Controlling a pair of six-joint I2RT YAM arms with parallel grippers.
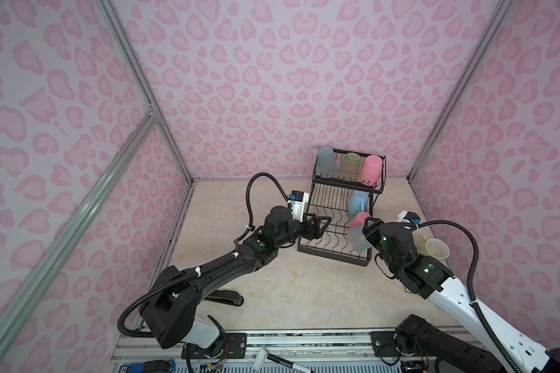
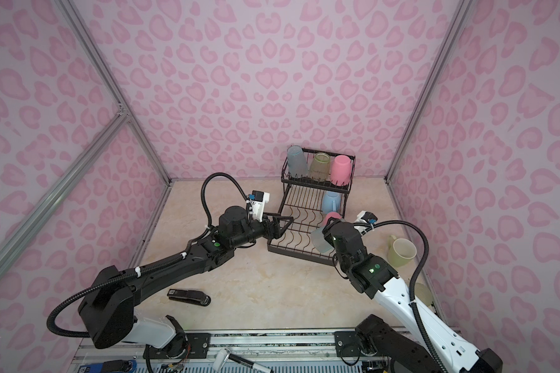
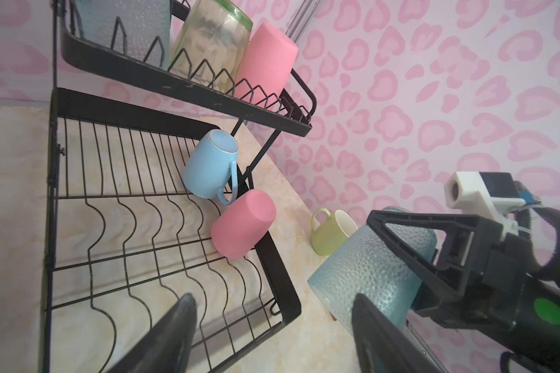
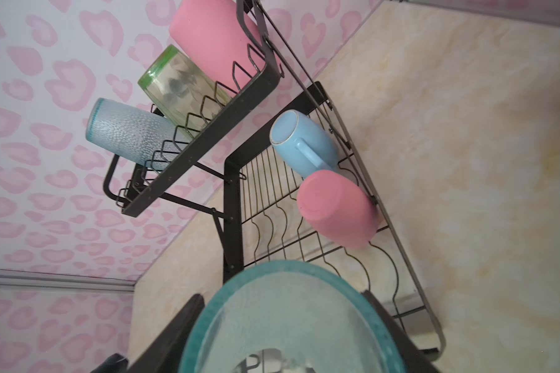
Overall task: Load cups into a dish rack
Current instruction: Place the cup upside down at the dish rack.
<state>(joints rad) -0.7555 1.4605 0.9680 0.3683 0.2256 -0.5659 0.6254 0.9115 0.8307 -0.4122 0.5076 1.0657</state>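
**Teal tumbler carried to the near corner of the rack**

*Top views.* The right hand (image 1: 362, 237) grasps the teal tumbler (image 1: 356, 243), which is tilted at the near right corner of the dish rack (image 1: 332, 255). Just beside it lies the pink tumbler (image 1: 358, 219), with the blue mug (image 1: 356, 202) beyond. The left hand (image 1: 319, 226) hovers over the rack's near left edge. A yellow-green mug (image 1: 435, 250) waits on the desk (image 1: 272, 284).

*Left wrist.* The left hand's fingers (image 3: 178, 329) are spread with only wire grid between them, so it is open and empty. The teal tumbler seems to sit partly outside the rack's rim.

*Right wrist.* The tumbler's mouth (image 4: 288, 310) fills the foreground. The pink tumbler rests against the side rail.

*Hazards.* If let go at this corner, the tumbler may straddle the rim and roll onto the desk. Moving it further in may nudge the pink tumbler off the rail. The left hand is too high to catch the lower wires.
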